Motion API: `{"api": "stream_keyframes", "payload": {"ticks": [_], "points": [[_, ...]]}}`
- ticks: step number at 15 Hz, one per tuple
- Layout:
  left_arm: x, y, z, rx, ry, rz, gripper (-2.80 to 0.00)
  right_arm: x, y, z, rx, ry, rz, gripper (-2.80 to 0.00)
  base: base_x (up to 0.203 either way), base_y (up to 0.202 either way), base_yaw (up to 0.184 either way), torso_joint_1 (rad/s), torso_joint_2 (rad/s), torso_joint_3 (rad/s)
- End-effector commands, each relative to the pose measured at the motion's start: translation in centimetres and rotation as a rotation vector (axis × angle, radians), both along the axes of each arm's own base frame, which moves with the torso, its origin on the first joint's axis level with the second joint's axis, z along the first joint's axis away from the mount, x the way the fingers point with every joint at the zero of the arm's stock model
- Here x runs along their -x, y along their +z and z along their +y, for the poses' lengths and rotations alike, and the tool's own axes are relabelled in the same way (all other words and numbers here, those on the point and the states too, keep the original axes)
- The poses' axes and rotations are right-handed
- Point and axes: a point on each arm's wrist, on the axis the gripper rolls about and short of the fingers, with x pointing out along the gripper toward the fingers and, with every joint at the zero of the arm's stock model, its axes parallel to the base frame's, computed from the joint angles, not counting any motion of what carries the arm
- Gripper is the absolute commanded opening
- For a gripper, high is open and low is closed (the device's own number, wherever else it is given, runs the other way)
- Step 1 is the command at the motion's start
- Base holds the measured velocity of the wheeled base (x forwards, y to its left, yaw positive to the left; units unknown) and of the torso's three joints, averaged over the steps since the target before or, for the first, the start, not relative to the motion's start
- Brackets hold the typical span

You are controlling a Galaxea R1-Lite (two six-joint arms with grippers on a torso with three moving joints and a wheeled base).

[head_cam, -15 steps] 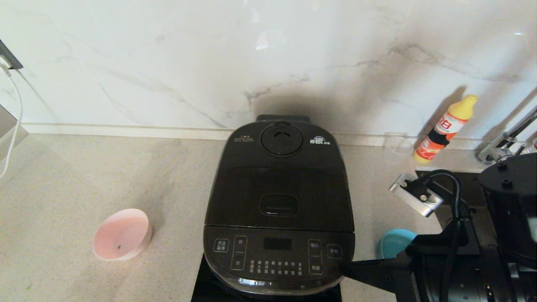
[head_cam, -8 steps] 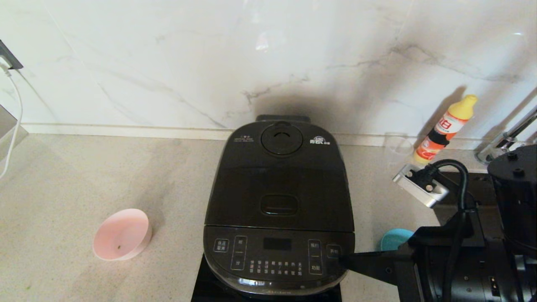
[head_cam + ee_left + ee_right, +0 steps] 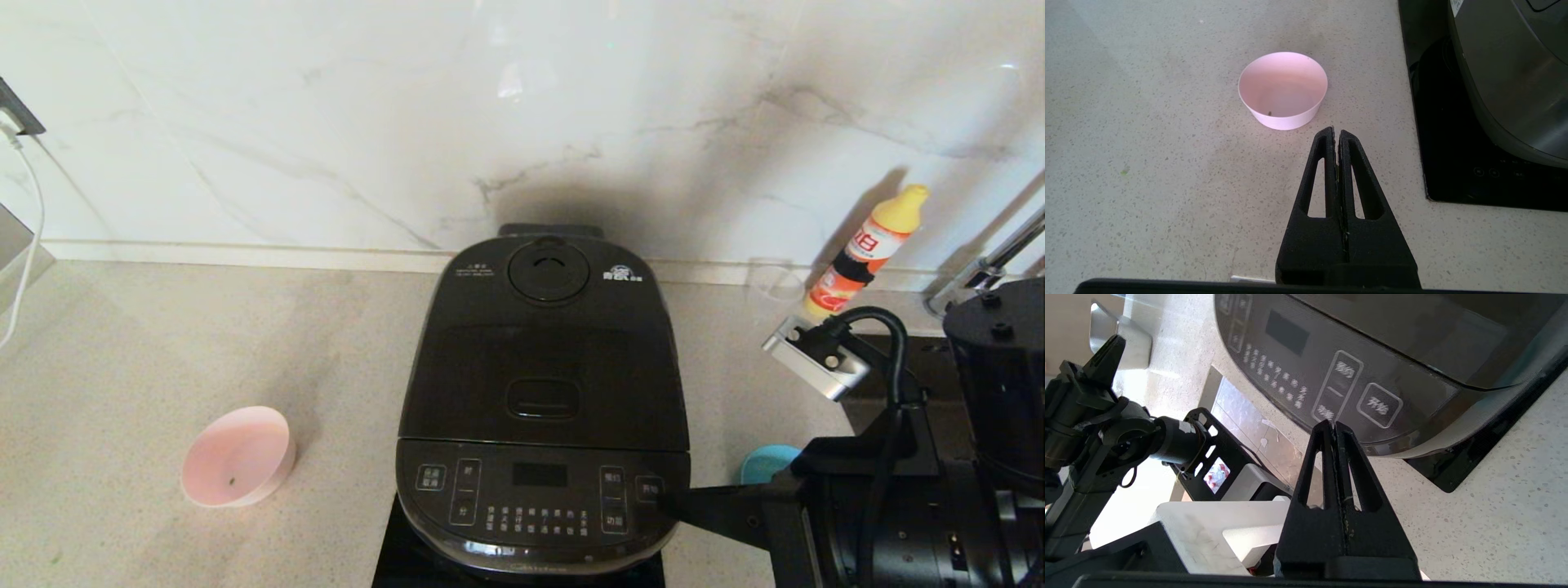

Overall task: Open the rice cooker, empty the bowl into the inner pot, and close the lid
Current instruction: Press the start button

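Note:
The black rice cooker (image 3: 543,392) stands mid-counter with its lid (image 3: 545,343) shut, so the inner pot is hidden. The pale pink bowl (image 3: 238,457) sits upright on the counter left of the cooker; it also shows in the left wrist view (image 3: 1283,89), holding only a tiny dark speck. My right gripper (image 3: 665,505) is shut and empty, its tip at the front right edge of the cooker's button panel (image 3: 1339,388); in the right wrist view the gripper (image 3: 1334,424) points at the panel's lower edge. My left gripper (image 3: 1336,131) is shut and empty, just short of the bowl.
A teal-blue bowl (image 3: 763,467) sits right of the cooker, partly behind my right arm. A yellow-capped bottle (image 3: 867,249) and a clear glass (image 3: 774,286) stand by the wall. The cooker rests on a black induction hob (image 3: 1457,155). A cable hangs at far left.
My right gripper has moved slightly up at the front right edge of the cooker's panel. The bowl, cooker and lid have not moved.

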Motion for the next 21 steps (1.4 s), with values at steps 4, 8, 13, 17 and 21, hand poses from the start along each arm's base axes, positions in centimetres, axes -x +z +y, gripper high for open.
{"api": "stream_keyframes", "payload": {"ticks": [4,8,13,17,21], "points": [[-0.1,-0.2,0.0,0.000,0.000,0.010,-2.80,-0.6,-0.6,0.3,0.015,-0.015,0.020,-2.80,0.000,0.000,0.000,0.000,0.00,0.000],[-0.1,-0.2,0.0,0.000,0.000,0.010,-2.80,-1.2,-1.2,0.4,0.026,-0.028,0.031,-2.80,0.000,0.000,0.000,0.000,0.00,0.000],[-0.1,-0.2,0.0,0.000,-0.001,0.010,-2.80,-1.9,-1.2,0.1,0.015,-0.055,0.018,-2.80,0.000,0.000,0.000,0.000,0.00,0.000],[-0.1,-0.2,0.0,0.000,0.000,0.010,-2.80,-2.3,-1.5,0.3,0.022,-0.060,0.026,-2.80,0.000,0.000,0.000,0.000,0.00,0.000],[-0.1,-0.2,0.0,0.000,0.000,0.010,-2.80,-2.7,-1.7,0.7,0.020,-0.060,0.025,-2.80,0.000,0.000,0.000,0.000,0.00,0.000]]}}
